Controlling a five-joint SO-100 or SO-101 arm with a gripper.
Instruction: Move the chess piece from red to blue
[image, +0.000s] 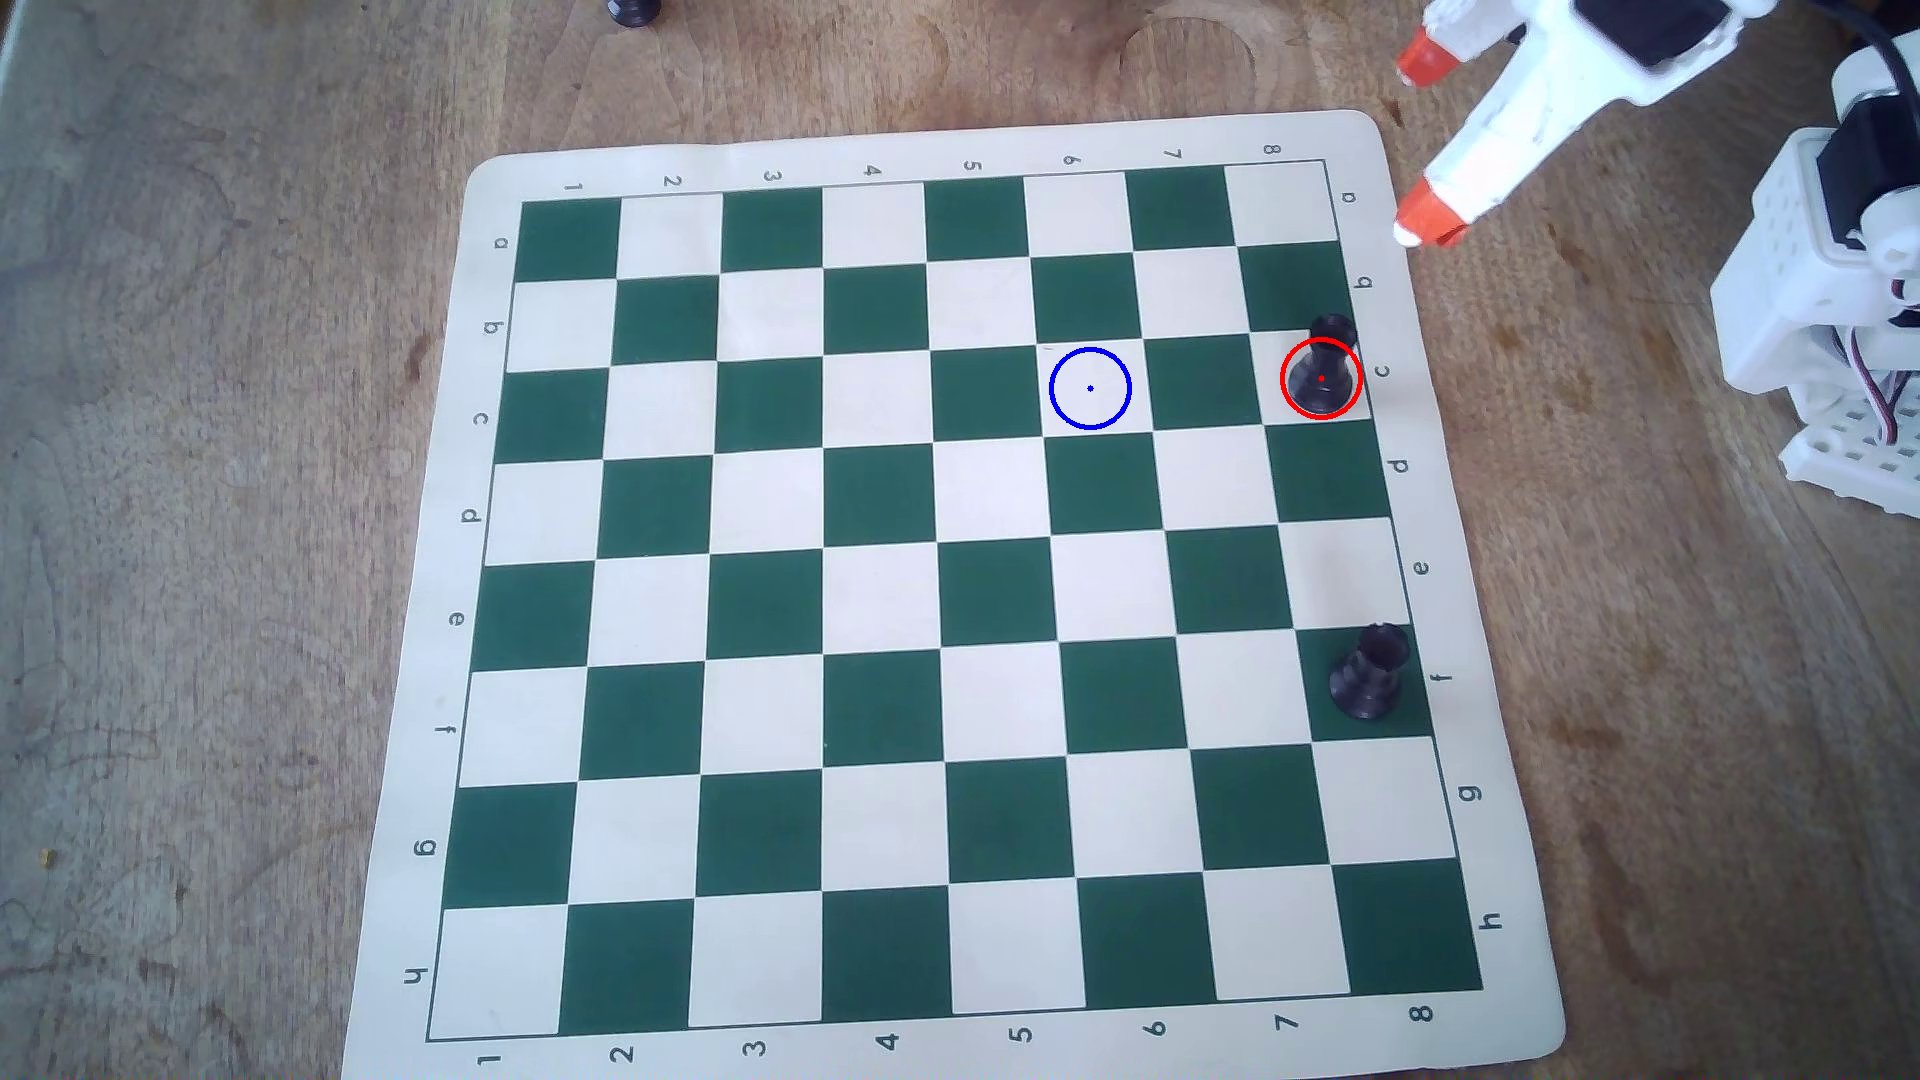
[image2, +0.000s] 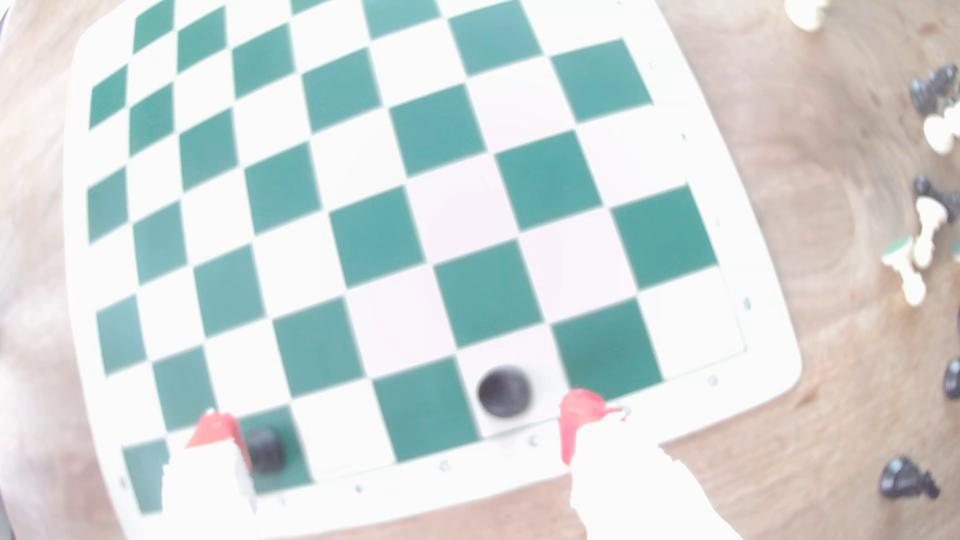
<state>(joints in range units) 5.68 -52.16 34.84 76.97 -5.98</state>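
In the wrist view the white gripper (image2: 410, 428) with orange-red fingertips (image2: 576, 415) fills the bottom of the frame, its two fingers spread wide with nothing between them. The left tip sits at the lower left, the right tip at the lower right, both over the near margin of the green-and-cream vinyl chessboard mat (image2: 769, 358). Between the two tips, nearer the right one and apart from it, stands the small black rook-like chess piece (image2: 504, 392) on a pale square in the nearest row. Just beside the left tip a second, stockier black piece (image2: 265, 449) stands on a green square. Farther off, along the right edge of the frame, loose black and white chessmen (image2: 924, 233) lie scattered on the wooden bench (image2: 831, 156).

In the overhead view the gripper (image: 1418, 140) hangs in the upper right of the frame, off the mat's corner over the bench (image: 208, 519), wide open. The chess piece (image: 1322, 369) stands at the mat's (image: 935, 145) right edge, its base inside the thin red circle outline (image: 1321, 378). The thin blue circle outline (image: 1090, 387) lies two squares to the left in the same row, empty. The stockier piece (image: 1369, 673) stands lower down the same right-hand column.
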